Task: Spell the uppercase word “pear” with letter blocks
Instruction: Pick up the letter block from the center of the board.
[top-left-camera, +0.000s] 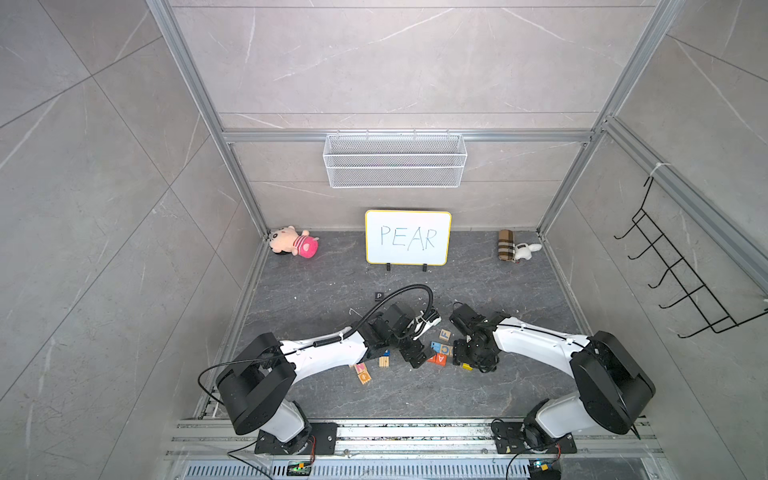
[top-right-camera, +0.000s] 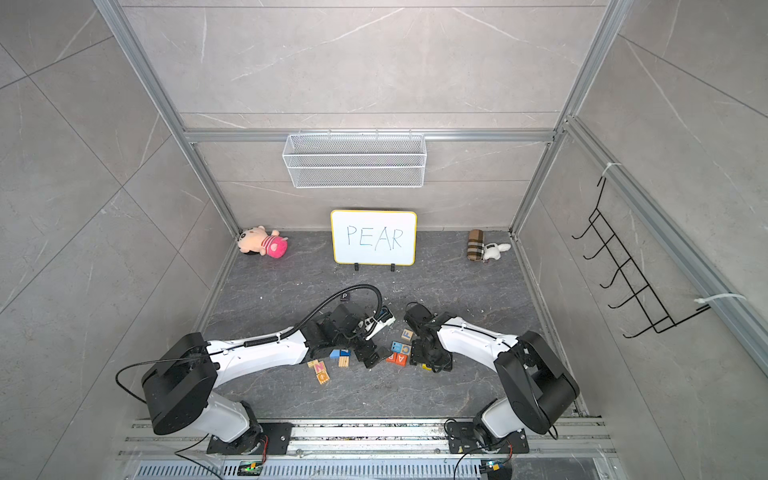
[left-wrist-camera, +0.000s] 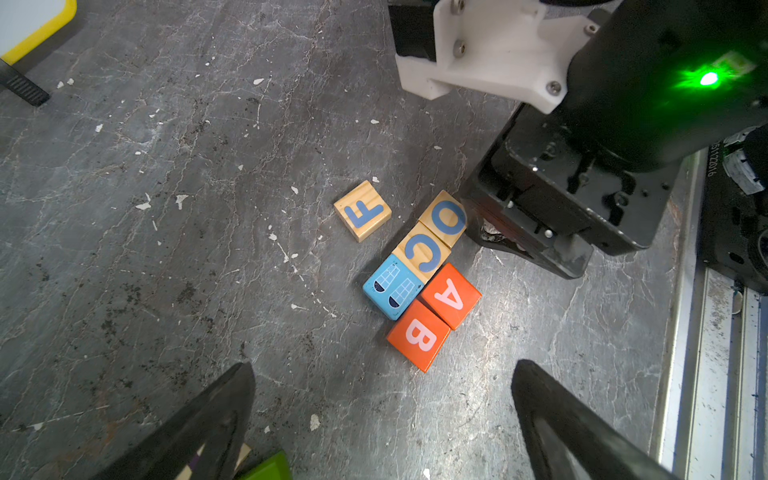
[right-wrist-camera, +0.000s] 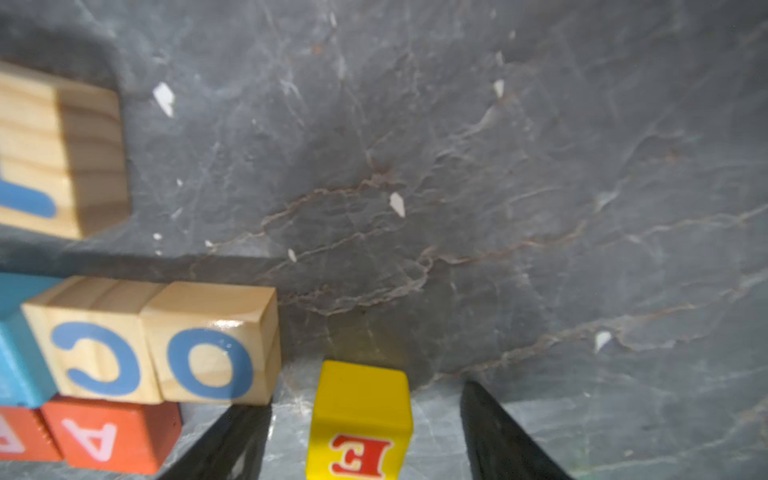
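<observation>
The right gripper (right-wrist-camera: 360, 395), fingers spread, straddles without touching the small yellow cube with a red E (right-wrist-camera: 359, 432), toward the front edge of the dark stone surface (right-wrist-camera: 457, 166). 1 finger sits just beside the wooden O cube (right-wrist-camera: 208, 349); closing could snag it, twisting the E. The left gripper (left-wrist-camera: 384, 365) hangs wide, empty.

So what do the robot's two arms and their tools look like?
Both the left arm and right arm have white shell links between bulky black joint housings. A black corrugated hose loops over the left arm. The left tool and right tool each have two black, tapering fingers. A green light glows on the right wrist, beside a white mount.
</observation>
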